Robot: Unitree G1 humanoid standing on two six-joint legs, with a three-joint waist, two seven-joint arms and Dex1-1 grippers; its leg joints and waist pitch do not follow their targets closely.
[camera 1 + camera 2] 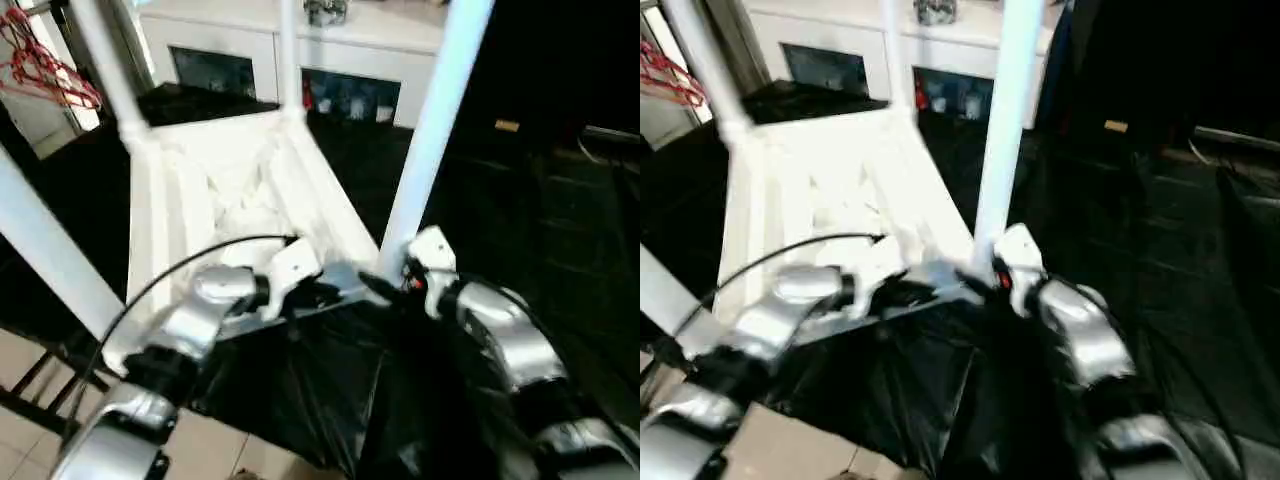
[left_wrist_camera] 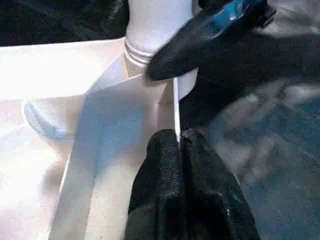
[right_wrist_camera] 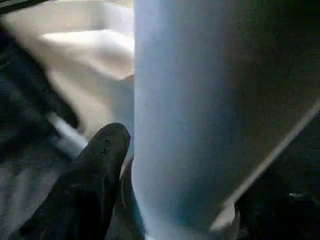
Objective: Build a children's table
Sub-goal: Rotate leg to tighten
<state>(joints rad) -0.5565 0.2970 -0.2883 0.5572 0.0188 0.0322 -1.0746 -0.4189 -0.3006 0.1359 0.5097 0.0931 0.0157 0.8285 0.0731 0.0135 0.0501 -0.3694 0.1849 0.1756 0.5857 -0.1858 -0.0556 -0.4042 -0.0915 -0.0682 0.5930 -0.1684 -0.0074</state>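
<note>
The children's table lies upside down, its white ribbed tabletop (image 1: 170,200) facing up and several white tube legs standing in the corner sockets. My left gripper (image 1: 330,290) is at the near edge, shut on the tabletop's thin rim (image 2: 176,107). My right gripper (image 1: 395,285) sits at the base of the near right leg (image 1: 430,130). In the right wrist view that leg (image 3: 180,120) stands between the fingers, and one black finger (image 3: 100,170) lies just beside it with the jaws open. The left wrist view shows a right finger (image 2: 200,40) against the leg's socket.
A black sheet (image 1: 320,390) covers the work surface under and around the table, with pale tiles (image 1: 210,440) at the near left. A white glass-door cabinet (image 1: 270,40) stands behind. Red hangers (image 1: 45,70) hang at the far left.
</note>
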